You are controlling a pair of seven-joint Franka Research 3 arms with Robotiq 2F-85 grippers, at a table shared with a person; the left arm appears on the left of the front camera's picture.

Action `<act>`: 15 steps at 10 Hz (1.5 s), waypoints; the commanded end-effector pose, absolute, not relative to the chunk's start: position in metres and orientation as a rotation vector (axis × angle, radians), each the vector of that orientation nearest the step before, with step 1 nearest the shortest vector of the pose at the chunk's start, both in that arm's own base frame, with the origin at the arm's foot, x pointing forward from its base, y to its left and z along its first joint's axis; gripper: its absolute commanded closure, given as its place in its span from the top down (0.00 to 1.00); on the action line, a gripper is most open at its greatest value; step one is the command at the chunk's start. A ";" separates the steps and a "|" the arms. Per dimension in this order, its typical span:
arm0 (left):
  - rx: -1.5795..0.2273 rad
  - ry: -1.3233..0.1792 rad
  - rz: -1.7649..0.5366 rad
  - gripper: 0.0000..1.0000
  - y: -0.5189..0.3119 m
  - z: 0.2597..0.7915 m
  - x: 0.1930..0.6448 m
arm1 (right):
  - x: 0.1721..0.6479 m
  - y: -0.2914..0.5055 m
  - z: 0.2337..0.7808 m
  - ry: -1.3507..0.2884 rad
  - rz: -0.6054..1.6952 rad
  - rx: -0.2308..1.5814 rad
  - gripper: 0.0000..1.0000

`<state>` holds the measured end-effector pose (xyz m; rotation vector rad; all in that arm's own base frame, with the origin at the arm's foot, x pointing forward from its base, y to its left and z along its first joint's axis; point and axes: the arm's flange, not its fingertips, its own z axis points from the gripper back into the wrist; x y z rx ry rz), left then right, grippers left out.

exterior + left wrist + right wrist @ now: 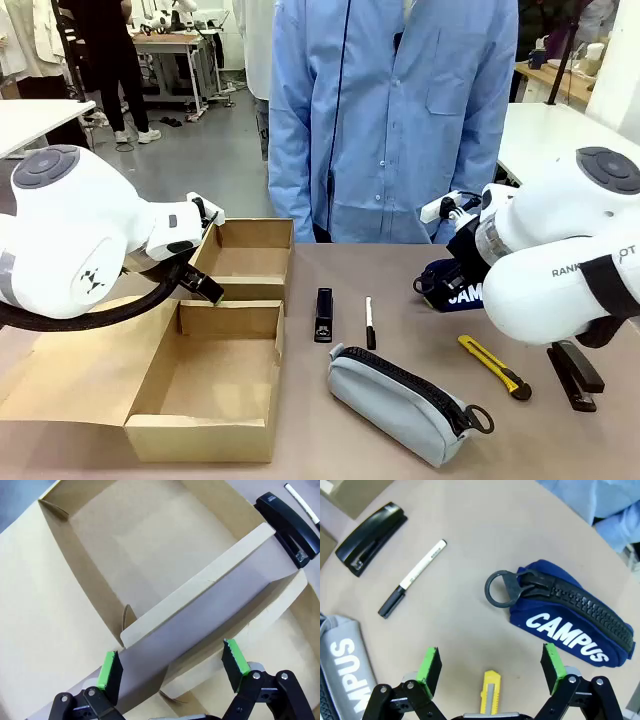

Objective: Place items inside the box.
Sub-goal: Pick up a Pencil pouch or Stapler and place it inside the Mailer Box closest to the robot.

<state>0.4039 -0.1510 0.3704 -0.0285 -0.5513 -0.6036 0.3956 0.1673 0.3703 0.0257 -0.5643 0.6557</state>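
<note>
Left claw (170, 652) open above box (50, 605) flap; right claw (490, 650) open over knife (490, 682), cut off at lower edge.

Floor: grey floor (200, 150), smooth, evenly lit
Desk: brown desk (395, 300), matte
Sides: left white table (35, 118) and right white table (545, 130)
Far back: wooden workbench (170, 42), cluttered

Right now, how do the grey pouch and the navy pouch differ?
Colour: the grey pouch is pale grey, the navy pouch dark blue. Place: the grey pouch lies nearer the robot; the navy pouch lies farther away. Both have black zips, ring pulls and white lettering.
</note>
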 end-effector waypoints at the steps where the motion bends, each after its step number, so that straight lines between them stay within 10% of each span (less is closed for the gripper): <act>1: -0.029 -0.551 -0.604 1.00 -0.151 0.370 0.404 | 0.396 0.167 0.370 -0.564 0.656 0.026 1.00; 15: -0.029 -0.551 -0.604 1.00 -0.151 0.370 0.404 | 0.396 0.167 0.370 -0.564 0.656 0.026 1.00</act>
